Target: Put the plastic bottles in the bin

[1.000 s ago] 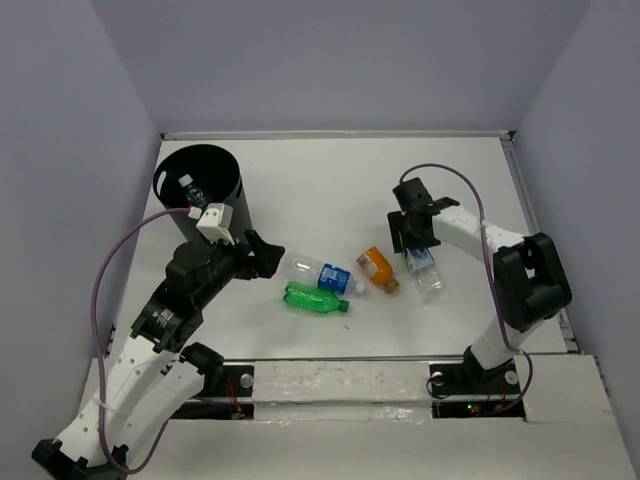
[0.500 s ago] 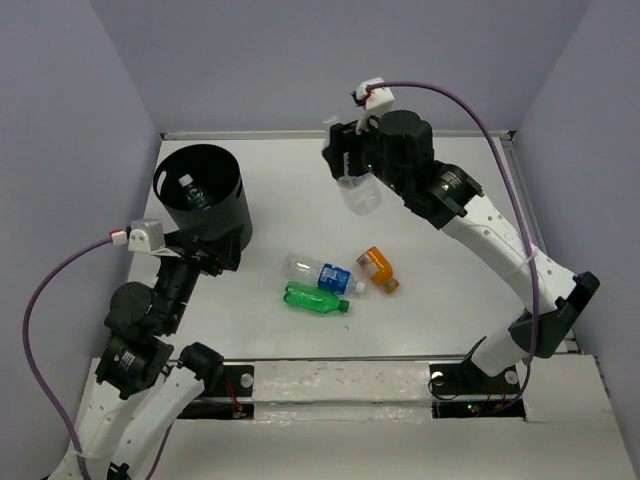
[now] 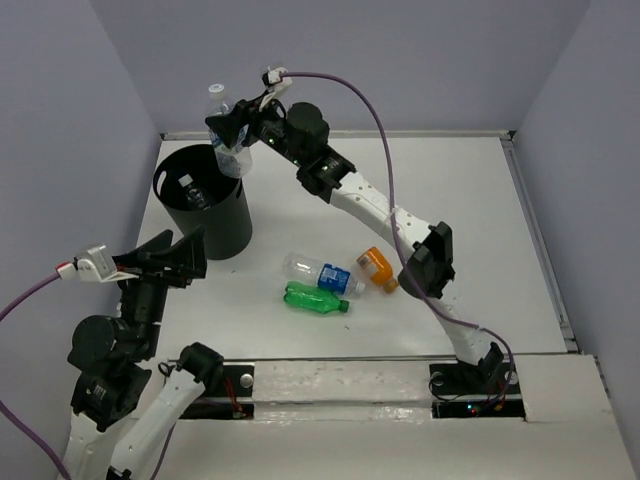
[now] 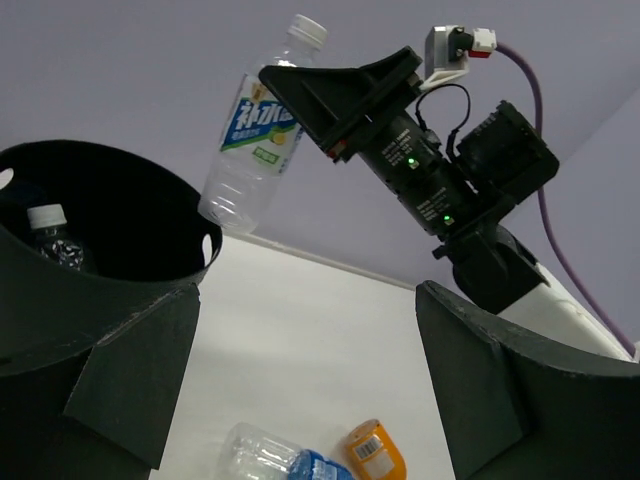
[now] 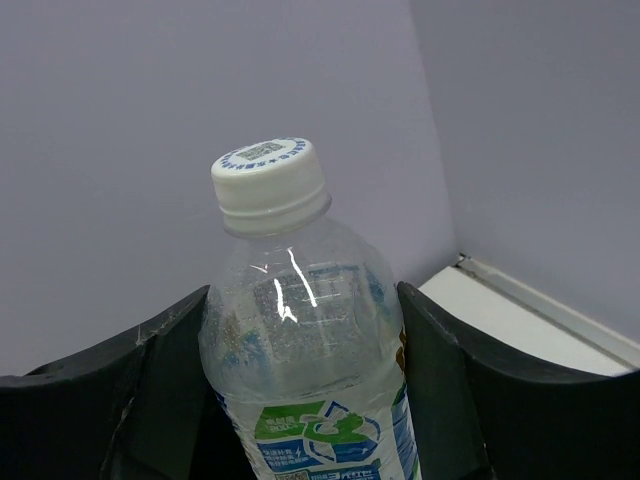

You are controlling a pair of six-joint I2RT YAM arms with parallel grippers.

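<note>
The right gripper [image 3: 233, 135] is clasping a clear bottle [image 3: 220, 112] cap-up above the far rim of the bin [image 3: 215, 220], ready for dropping, while the left gripper [image 3: 172, 258] is hovering spread open on its near side.

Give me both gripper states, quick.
Left gripper: open, holding nothing.
Right gripper: closed on a clear labelled bottle.

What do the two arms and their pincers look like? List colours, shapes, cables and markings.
The left arm and right arm have white links joined by black cylindrical joints. A purple cable loops to a small white plug block with a red tip at each wrist. The left pincer and right pincer are matte black with broad wedge-shaped fingers. Green lights glow on the right wrist.
</note>
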